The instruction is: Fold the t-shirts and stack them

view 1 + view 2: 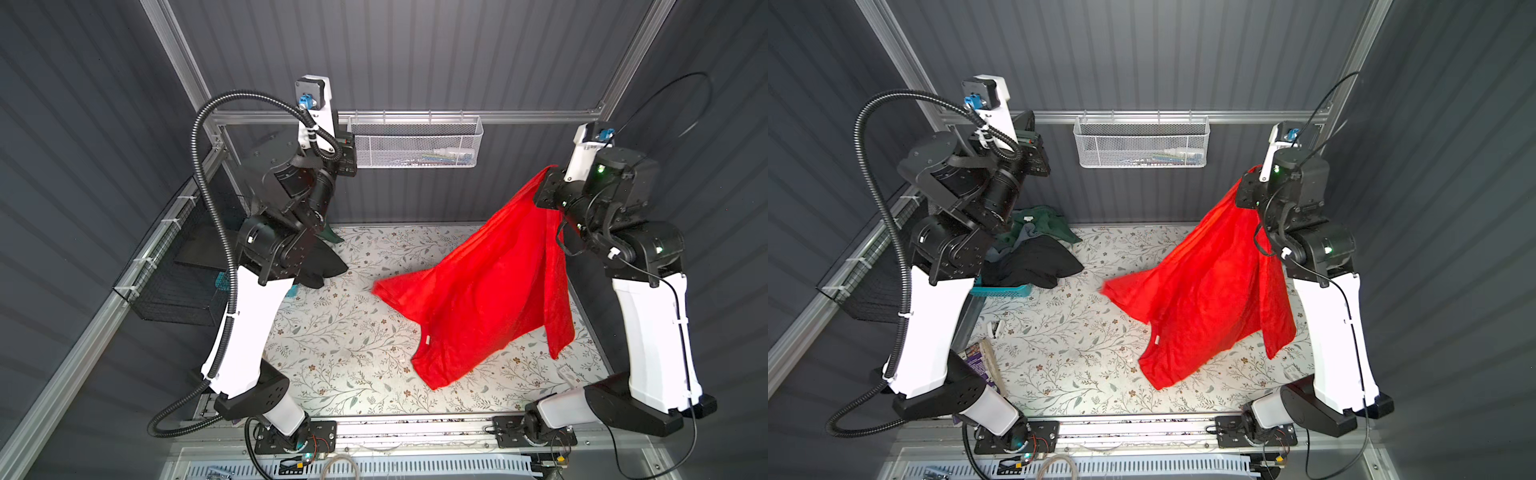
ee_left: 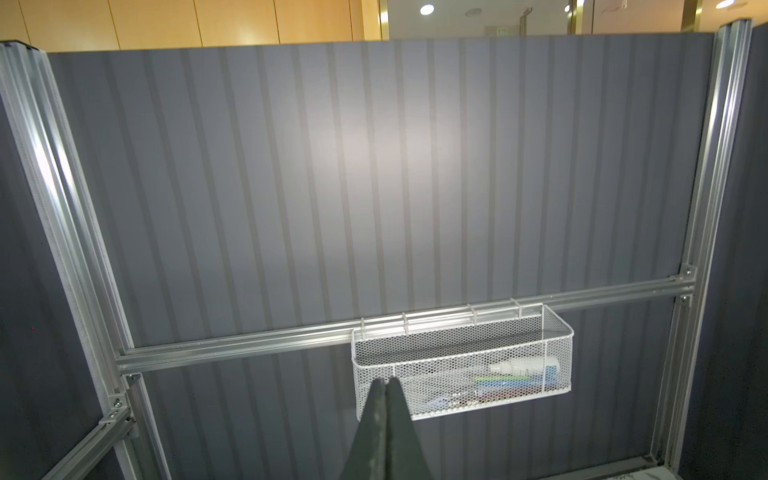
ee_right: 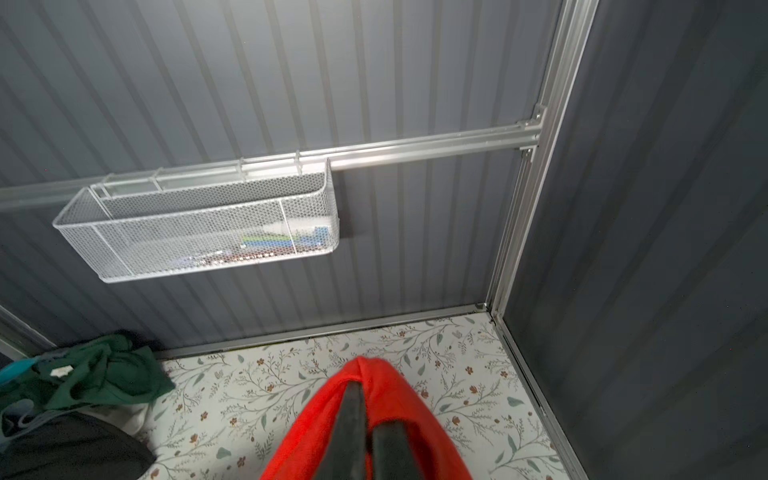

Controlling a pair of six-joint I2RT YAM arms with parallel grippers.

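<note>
A: Under the right gripper (image 3: 368,409)?
B: Hanging t-shirt (image 1: 478,291), pinched in it, draping down toward the table (image 1: 332,353).
A: Ahead of it?
B: Mesh tray (image 1: 415,141) on the back-wall rail (image 1: 532,114), off toward the left gripper (image 2: 385,382), straight ahead of that one.
A: Below the left gripper?
B: Heap of t-shirts (image 1: 1034,249), spilling over the plastic basket (image 1: 1003,291) at the table's far corner; well apart from the hanging t-shirt.

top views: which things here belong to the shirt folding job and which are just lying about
Job:
red t-shirt, held up by the shut right gripper
dark green t-shirt
black t-shirt

Lying about:
white mesh basket on the back rail
teal basket
black wire basket
</note>
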